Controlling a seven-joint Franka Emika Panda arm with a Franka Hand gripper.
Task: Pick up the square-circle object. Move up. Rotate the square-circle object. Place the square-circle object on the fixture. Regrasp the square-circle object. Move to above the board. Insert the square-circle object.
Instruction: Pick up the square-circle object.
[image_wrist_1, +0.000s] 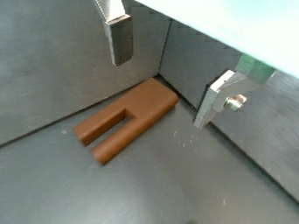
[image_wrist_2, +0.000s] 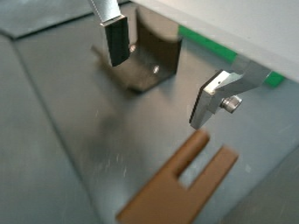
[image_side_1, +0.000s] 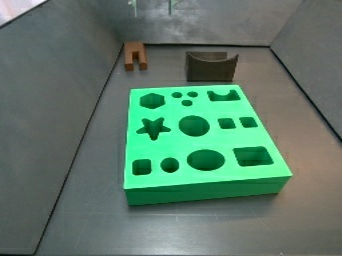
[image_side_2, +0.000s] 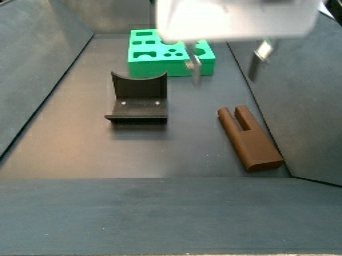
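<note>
The square-circle object (image_wrist_1: 126, 122) is a small brown block with two parallel prongs, lying flat on the grey floor close to a wall corner; it also shows in a wrist view (image_wrist_2: 181, 188) and in both side views (image_side_1: 135, 55) (image_side_2: 250, 138). My gripper (image_side_2: 227, 58) hangs open above the floor, higher than the piece and apart from it, with nothing between its fingers (image_wrist_1: 121, 39). The fixture (image_side_2: 136, 100) (image_side_1: 210, 66) (image_wrist_2: 146, 66) stands apart from the piece, with nothing on it. The green board (image_side_1: 201, 140) (image_side_2: 171, 52) lies flat with its cutouts showing.
Grey walls (image_side_1: 80, 70) enclose the floor on all sides. The brown piece sits near the back wall (image_wrist_1: 198, 66). A sliver of the board's green edge (image_wrist_2: 222, 59) shows behind one finger.
</note>
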